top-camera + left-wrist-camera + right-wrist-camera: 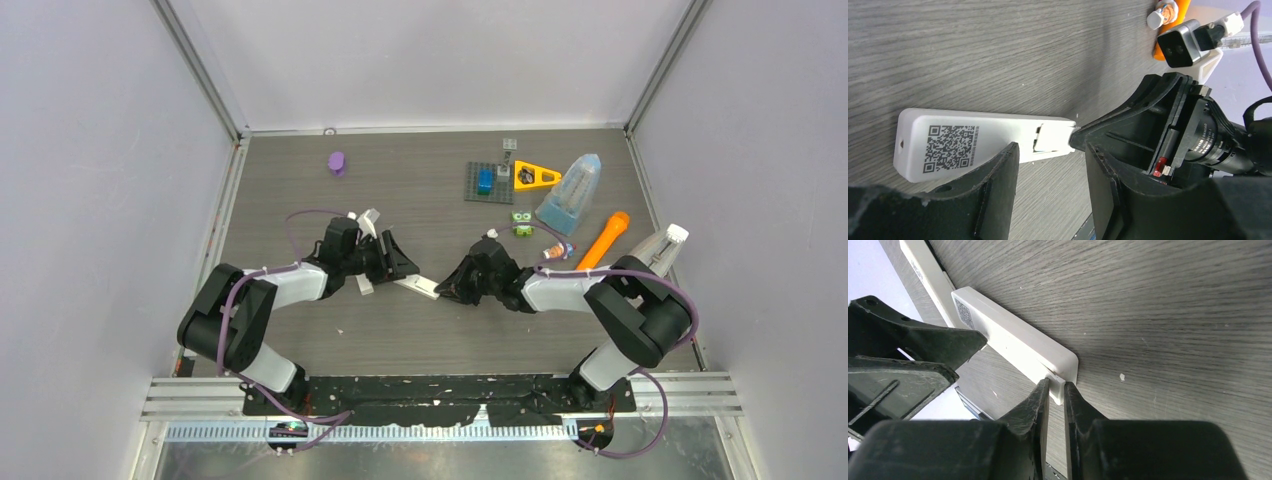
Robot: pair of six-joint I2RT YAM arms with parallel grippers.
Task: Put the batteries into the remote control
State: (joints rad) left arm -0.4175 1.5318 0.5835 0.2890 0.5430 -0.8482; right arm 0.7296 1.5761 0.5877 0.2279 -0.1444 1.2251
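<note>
Top external view, scanning from big to small. Shows a grey bench (pixel 300 180) walled at left, right and back, with bare room across centre and left of frame; clutter mostly at upper right, around an orange carrot toy (pixel 606 238). Finds the white remote (pixel 422 287) lying flat at mid-frame. Left end effector (pixel 398 262): spread apart, poised along the remote's long side, clamping nothing visible. Right end effector (pixel 450 286): nearly together, nipped on the thin lip at the remote's near end in the right wrist view. Looks like light, stiff, smooth plastic, likely to skid on the bench; best pinned by the long sides while working the end cover. What looks like a toy (pixel 558 249) just left of the carrot toy: tiny, round, prone to roll; best taken across its middle. Cannot tell any batteries at this size.
</note>
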